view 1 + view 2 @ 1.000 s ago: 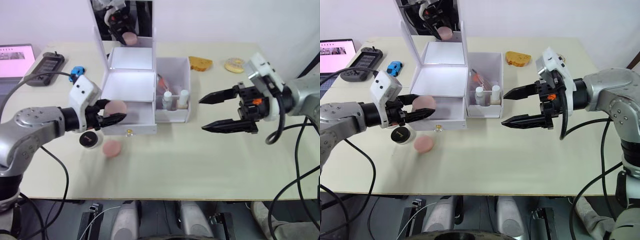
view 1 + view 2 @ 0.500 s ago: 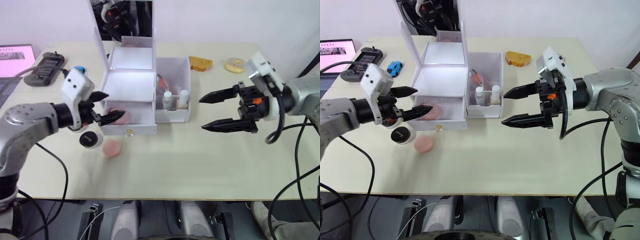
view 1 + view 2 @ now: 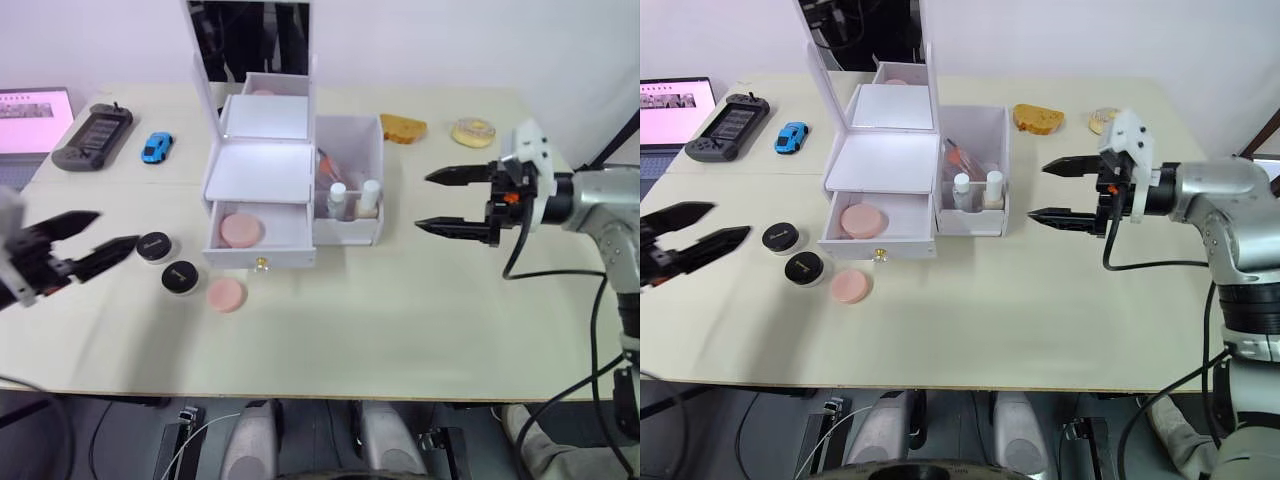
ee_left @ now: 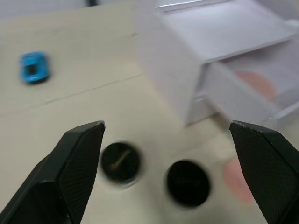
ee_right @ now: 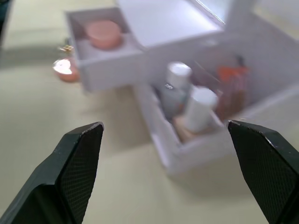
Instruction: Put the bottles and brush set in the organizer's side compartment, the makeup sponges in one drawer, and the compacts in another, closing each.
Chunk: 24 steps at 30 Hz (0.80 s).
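One pink makeup sponge (image 3: 226, 295) lies on the table before the open drawer (image 3: 257, 230), nearer the left gripper (image 3: 88, 244), wide open and empty; right gripper (image 3: 445, 201) likewise gapes, well apart.

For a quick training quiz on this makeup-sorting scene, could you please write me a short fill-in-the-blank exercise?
1. One pink sponge lies inside the open ____.
2. The other pink sponge lies on the ____.
3. The number of black compacts on the table is ____.
4. The bottles stand in the organizer's ____ compartment.

Missing words: drawer; table; two; side
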{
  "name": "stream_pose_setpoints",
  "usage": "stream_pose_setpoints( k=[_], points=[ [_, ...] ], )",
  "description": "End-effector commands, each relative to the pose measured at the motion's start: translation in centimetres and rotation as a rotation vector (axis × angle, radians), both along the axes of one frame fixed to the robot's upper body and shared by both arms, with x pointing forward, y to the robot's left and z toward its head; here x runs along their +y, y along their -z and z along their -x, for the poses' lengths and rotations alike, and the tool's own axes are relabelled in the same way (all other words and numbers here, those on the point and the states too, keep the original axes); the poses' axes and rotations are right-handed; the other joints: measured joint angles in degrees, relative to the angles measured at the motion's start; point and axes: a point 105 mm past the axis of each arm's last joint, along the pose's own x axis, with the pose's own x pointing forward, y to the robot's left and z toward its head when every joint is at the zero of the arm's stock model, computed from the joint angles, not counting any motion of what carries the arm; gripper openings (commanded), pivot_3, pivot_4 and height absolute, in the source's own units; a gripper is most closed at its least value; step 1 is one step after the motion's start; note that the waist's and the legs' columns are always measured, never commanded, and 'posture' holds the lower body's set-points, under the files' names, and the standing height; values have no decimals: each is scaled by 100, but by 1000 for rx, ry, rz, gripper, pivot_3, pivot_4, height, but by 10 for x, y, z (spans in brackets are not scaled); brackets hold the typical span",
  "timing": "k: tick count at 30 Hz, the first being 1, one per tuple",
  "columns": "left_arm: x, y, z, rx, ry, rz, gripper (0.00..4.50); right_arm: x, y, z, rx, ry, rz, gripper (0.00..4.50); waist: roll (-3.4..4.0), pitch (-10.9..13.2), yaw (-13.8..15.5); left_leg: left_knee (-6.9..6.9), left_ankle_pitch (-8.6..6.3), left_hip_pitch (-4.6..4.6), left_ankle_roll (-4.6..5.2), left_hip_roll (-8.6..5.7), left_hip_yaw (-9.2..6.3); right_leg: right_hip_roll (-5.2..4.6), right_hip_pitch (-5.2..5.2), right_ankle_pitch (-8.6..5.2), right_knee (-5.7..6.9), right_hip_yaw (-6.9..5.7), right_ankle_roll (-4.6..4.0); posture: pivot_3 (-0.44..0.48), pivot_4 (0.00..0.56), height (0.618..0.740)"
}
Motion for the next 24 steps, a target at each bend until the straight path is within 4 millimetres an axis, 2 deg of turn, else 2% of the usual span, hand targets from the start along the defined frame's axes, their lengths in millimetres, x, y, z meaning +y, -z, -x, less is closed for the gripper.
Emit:
stream_pose_setpoints(
  k=[1,4,7,10,14,18,21,24],
  points=[
    [33,8,15,-34,-92,-81,4477,-27,-22,-7,-135,108,-63,4500,1,0,-11,0,0,0,0,0,1,0,-1,1,0,1,-2,0,150,738],
    [68,26,29,-21,-207,-87,4477,-69,-2,-6,-123,236,-8,4500,-3,-2,7,-9,0,1,0,1,2,0,-5,1,-1,0,-1,0,150,738],
    [80,35,36,-9,-237,-104,4477,-104,16,-2,-90,354,8,4500,-6,-4,34,-19,0,0,0,2,1,0,-7,-4,-5,-5,4,0,150,738],
    [91,40,39,-8,-264,-109,4477,-121,33,2,-68,404,43,4500,-5,-4,-3,-12,0,1,-1,2,2,-2,-4,-1,-5,-3,0,0,150,738],
    [97,37,37,-33,-277,-134,4477,-120,36,4,-66,410,41,4500,-3,-5,-61,-10,0,12,-1,5,4,-2,-3,9,0,-1,-14,0,150,738],
    [98,37,34,-28,-269,-150,4477,-110,33,4,-68,381,35,4500,-4,-6,-87,-12,0,16,-1,9,4,1,-3,10,4,-2,-15,0,150,738],
    [95,36,32,-32,-268,-156,4477,-90,21,2,-73,318,-8,4500,-4,-6,-100,-15,0,15,-1,9,7,0,-5,9,4,-1,-14,0,150,738],
    [72,46,33,-14,-197,-148,4477,-49,8,-2,-88,207,-49,4500,-2,-7,-161,-14,0,14,-1,11,8,1,-5,10,4,-1,-12,0,150,738]
  ],
)
